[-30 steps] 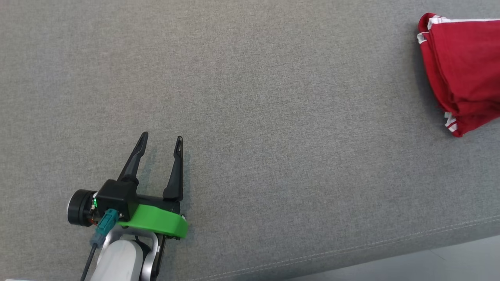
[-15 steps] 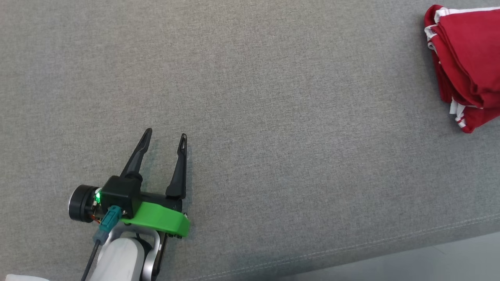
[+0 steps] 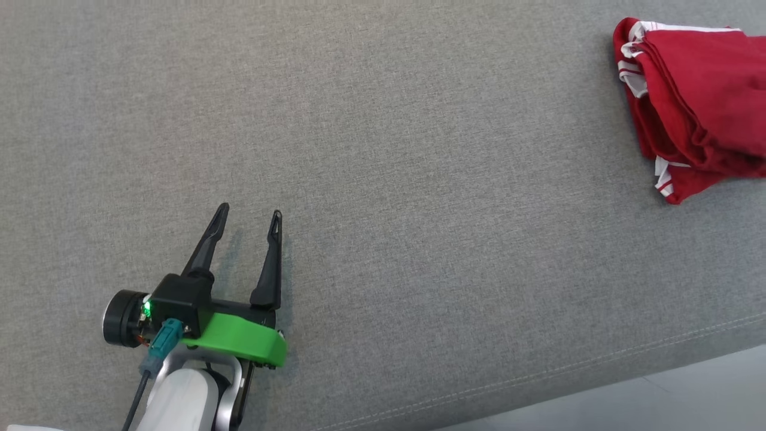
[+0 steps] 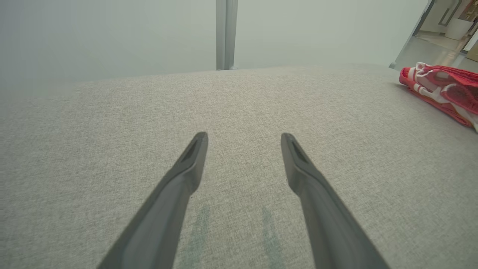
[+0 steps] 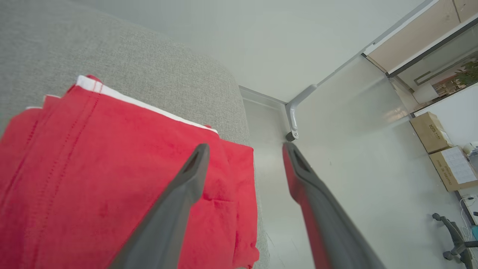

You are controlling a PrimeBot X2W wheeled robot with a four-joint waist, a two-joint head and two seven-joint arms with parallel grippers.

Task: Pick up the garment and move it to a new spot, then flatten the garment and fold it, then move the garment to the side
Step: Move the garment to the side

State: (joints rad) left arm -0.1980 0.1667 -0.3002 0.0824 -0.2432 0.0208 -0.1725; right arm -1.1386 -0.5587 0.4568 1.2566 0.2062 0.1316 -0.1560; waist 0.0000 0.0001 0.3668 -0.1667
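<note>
Left end effector [image 3: 249, 211] well apart from garment [image 3: 694, 102]

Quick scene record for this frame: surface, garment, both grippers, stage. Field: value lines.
surface: grey fabric top
garment: red, white trim, folded in layers, at the surface's right end
left gripper: open, empty, over bare fabric, far from the garment
right gripper: open, fingers spread above the garment's edge; contact unclear
stage: garment folded and set aside; neither gripper holds it
</note>
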